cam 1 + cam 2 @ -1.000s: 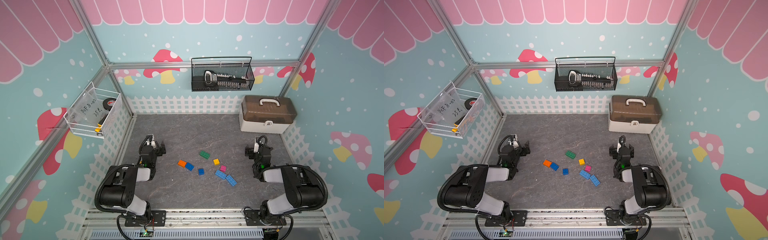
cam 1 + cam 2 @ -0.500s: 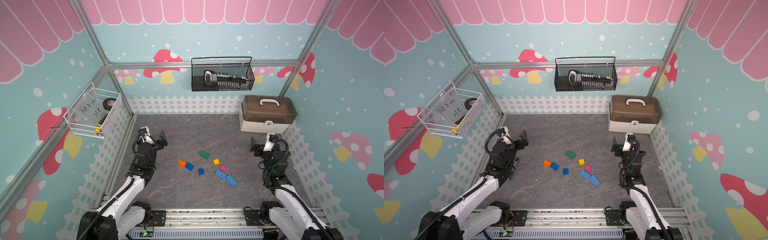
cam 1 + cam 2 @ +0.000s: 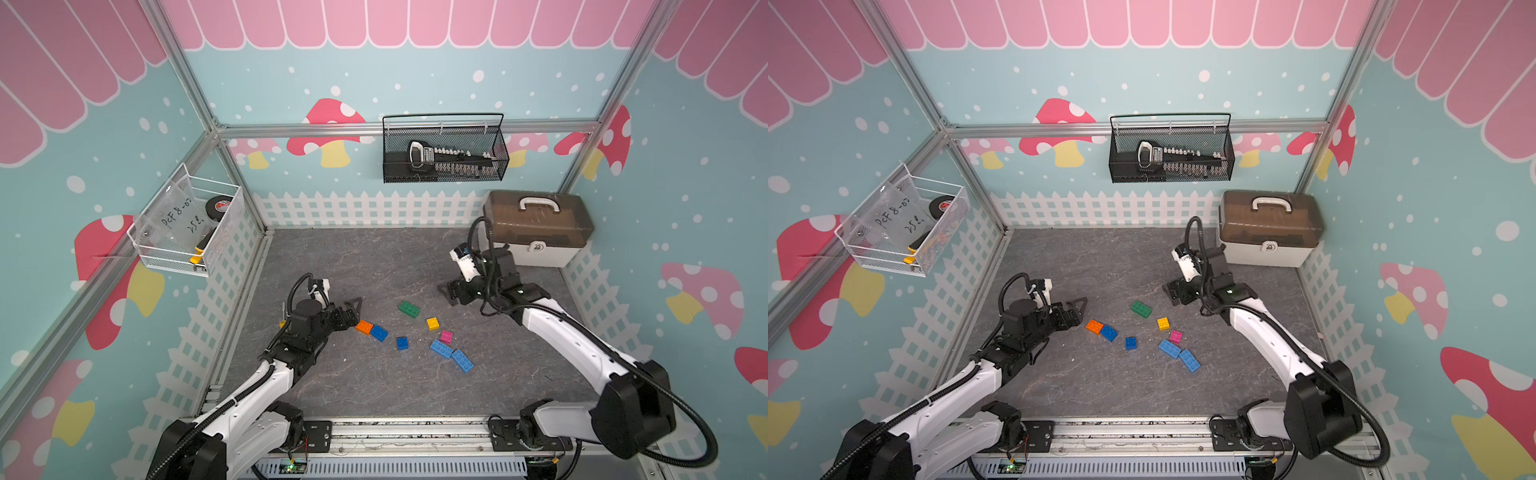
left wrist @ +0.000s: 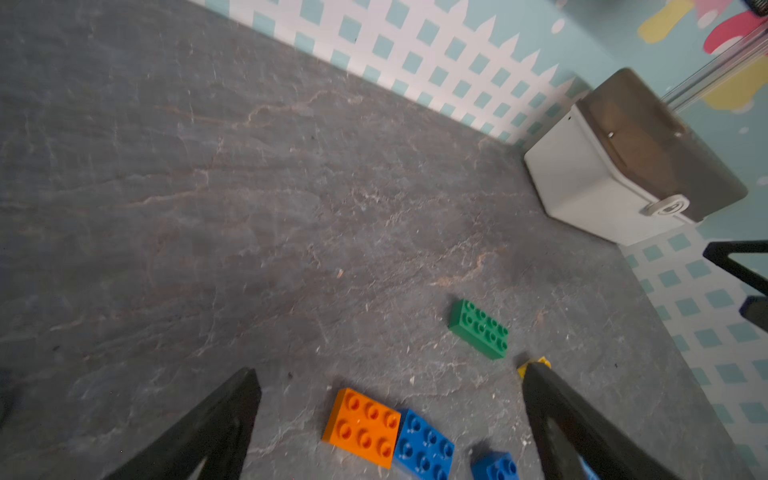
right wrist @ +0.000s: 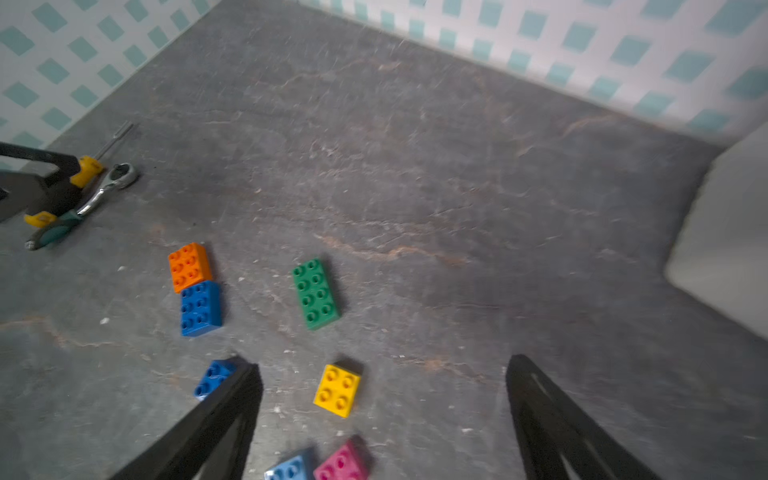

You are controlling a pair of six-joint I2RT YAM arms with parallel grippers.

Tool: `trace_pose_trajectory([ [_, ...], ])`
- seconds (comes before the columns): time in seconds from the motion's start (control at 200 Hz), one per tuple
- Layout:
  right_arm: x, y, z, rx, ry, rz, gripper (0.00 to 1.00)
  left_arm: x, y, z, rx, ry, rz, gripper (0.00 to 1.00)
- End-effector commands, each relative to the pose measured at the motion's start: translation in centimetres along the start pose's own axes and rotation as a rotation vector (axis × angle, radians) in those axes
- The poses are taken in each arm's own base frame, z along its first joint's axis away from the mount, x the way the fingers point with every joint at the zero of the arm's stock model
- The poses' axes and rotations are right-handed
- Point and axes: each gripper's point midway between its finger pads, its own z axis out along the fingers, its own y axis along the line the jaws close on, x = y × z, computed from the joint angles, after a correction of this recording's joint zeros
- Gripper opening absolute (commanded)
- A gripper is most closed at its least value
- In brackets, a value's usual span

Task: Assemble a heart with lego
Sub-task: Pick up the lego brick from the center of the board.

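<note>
Light blue bricks [image 3: 441, 348]: nearest the robot's base, two long ones almost end to end on the grey mat [image 3: 374, 386]
Pink brick [image 3: 446, 336]: just beside the farther light blue one
Lone dark blue brick [image 3: 402, 343]: flat, apart from the rest
Yellow brick [image 3: 432, 323]: just beyond the pink one, not touching
Orange brick [image 3: 364, 327]: side by side against a second dark blue brick [image 3: 378, 333], right at the left fingertips
Green brick [image 3: 409, 309]: farthest of the lego, alone, between the two grippers
Left gripper [image 3: 353, 312]: jaws spread wide, empty
Right gripper [image 3: 451, 295]: jaws apart, nothing between them, near the green brick
Toolbox [image 3: 536, 232]: lid shut, far right corner
Black mesh basket [image 3: 444, 153]: on the back wall
</note>
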Motion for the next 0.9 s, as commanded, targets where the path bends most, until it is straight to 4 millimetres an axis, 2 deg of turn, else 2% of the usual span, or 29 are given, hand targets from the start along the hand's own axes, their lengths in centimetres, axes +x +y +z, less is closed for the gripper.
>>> trace_pose_trajectory([
  [0.0, 2.9, 2.1, 2.1, -0.017, 0.210, -0.165, 0.76, 2.4, 0.4, -0.2, -0.001, 0.082, -0.009, 0.98],
  [0.125, 4.0, 4.0, 4.7, -0.034, 0.313, -0.266, 0.66, 2.9, 0.6, -0.2, -0.016, 0.112, 0.009, 0.98],
  [0.32, 5.7, 5.2, 7.8, -0.053, 0.415, -0.306, 0.64, 3.0, 0.6, 0.0, -0.012, 0.116, 0.010, 0.98],
  [0.62, 5.7, 5.9, 10.7, -0.077, 0.442, -0.317, 0.64, 3.5, 0.6, 0.6, -0.013, 0.155, 0.017, 0.98],
  [0.65, 5.3, 6.1, 10.7, -0.082, 0.436, -0.317, 0.63, 3.5, 0.6, 0.6, -0.013, 0.155, 0.019, 0.98],
  [0.67, 6.2, 6.0, 11.5, -0.088, 0.464, -0.313, 0.62, 3.6, 0.6, 0.6, -0.014, 0.158, 0.020, 0.98],
  [0.755, 6.4, 6.1, 12.2, -0.092, 0.480, -0.312, 0.54, 3.6, 0.7, 0.6, -0.017, 0.160, 0.021, 0.98],
  [0.896, 7.1, 6.4, 12.9, -0.111, 0.500, -0.314, 0.53, 3.8, 0.5, 0.9, -0.009, 0.174, 0.021, 0.98],
])
